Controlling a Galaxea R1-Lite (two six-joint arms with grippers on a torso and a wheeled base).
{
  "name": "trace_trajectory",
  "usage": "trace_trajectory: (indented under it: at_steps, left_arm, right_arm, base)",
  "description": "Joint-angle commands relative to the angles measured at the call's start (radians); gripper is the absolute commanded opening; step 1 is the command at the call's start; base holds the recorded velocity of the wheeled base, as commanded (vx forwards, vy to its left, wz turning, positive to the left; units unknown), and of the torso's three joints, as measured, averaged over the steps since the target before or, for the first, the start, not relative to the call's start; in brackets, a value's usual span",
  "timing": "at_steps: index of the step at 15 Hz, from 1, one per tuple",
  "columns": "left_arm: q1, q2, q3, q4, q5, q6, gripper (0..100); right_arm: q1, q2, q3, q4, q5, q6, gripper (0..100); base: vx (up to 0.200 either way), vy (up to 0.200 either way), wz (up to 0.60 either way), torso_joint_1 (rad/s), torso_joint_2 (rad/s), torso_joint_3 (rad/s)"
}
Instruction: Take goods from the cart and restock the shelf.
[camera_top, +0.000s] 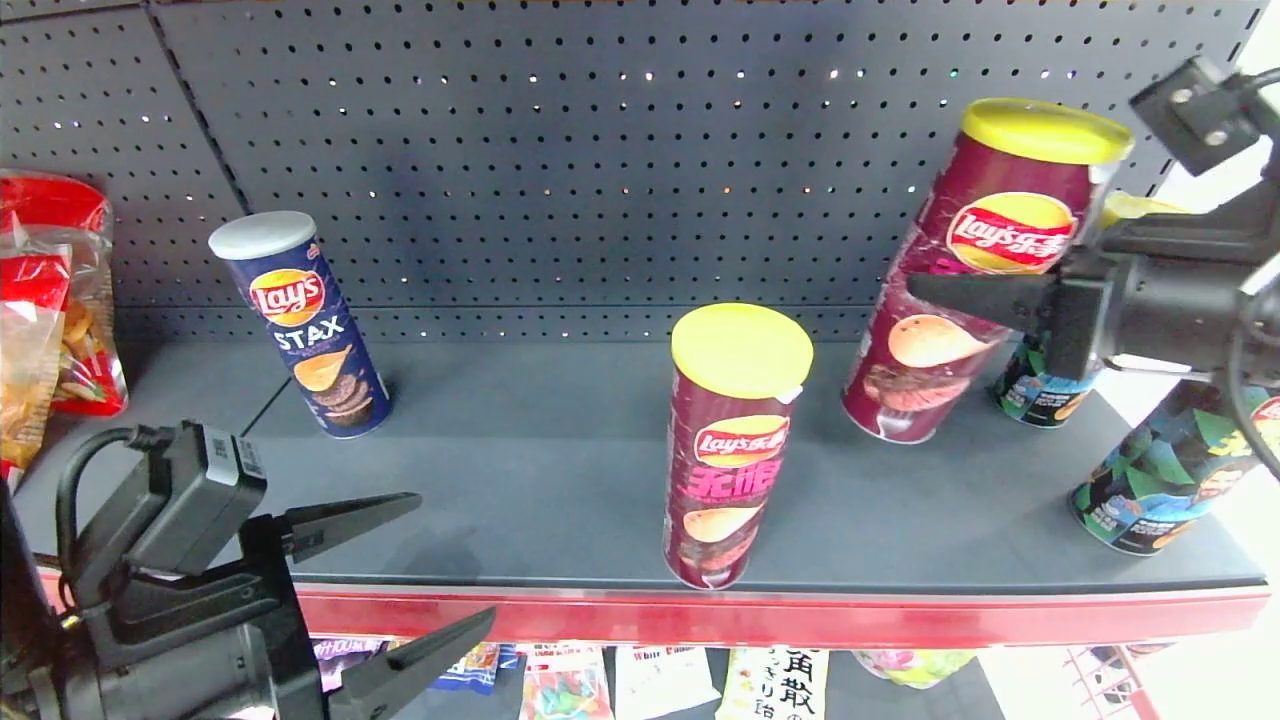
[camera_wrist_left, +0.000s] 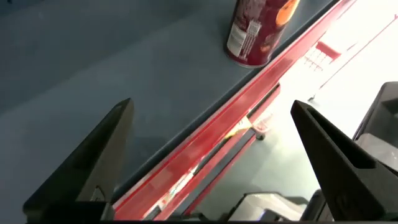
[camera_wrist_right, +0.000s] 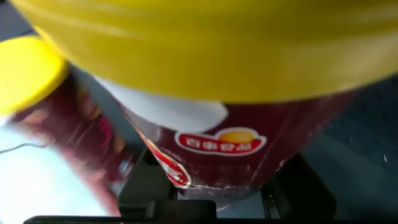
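Note:
A maroon chip can with a yellow lid (camera_top: 985, 270) leans tilted over the right part of the grey shelf deck (camera_top: 540, 470). My right gripper (camera_top: 990, 300) is shut on its side. Its lower end is close to the deck; I cannot tell if it touches. In the right wrist view this held can (camera_wrist_right: 236, 149) sits between the fingers (camera_wrist_right: 146, 186). A second maroon can (camera_top: 735, 450) stands upright near the red front edge, and its base (camera_wrist_left: 252, 31) appears in the left wrist view. My left gripper (camera_top: 455, 555) hangs open and empty at the shelf's front left (camera_wrist_left: 211, 106).
A blue chip can (camera_top: 300, 325) stands at the back left. Red snack bags (camera_top: 50, 300) fill the far left. Green-black cans (camera_top: 1150, 480) stand at the right end. The red shelf lip (camera_top: 800, 615) runs along the front, with packets (camera_top: 660, 680) below. Bare deck lies between the blue and maroon cans.

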Motion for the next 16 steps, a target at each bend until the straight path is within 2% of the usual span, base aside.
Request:
trace_trajectory:
  at_steps: [1, 4, 6, 16]
  left_arm:
    - [-0.001, -0.016, -0.001, 0.000, -0.001, -0.001, 100]
    - [0.000, -0.042, 0.016, 0.003, 0.007, -0.004, 100]
    - [0.000, -0.050, 0.012, 0.003, 0.019, -0.004, 100]
    - [0.000, -0.051, 0.006, 0.005, 0.025, -0.004, 100]
  right_arm:
    - [0.003, 0.182, -0.044, -0.085, 0.001, 0.001, 0]
    - [0.006, 0.300, -0.130, -0.107, 0.016, -0.001, 0]
    - [0.016, 0.321, -0.147, -0.105, 0.056, -0.008, 0]
    - [0.055, 0.429, -0.238, -0.105, 0.060, -0.007, 0]
  base:
    - [0.000, 0.000, 0.00, 0.000, 0.00, 0.000]
    - [0.000, 0.000, 0.00, 0.000, 0.00, 0.000]
    - [0.000, 0.000, 0.00, 0.000, 0.00, 0.000]
    - [0.000, 0.000, 0.00, 0.000, 0.00, 0.000]
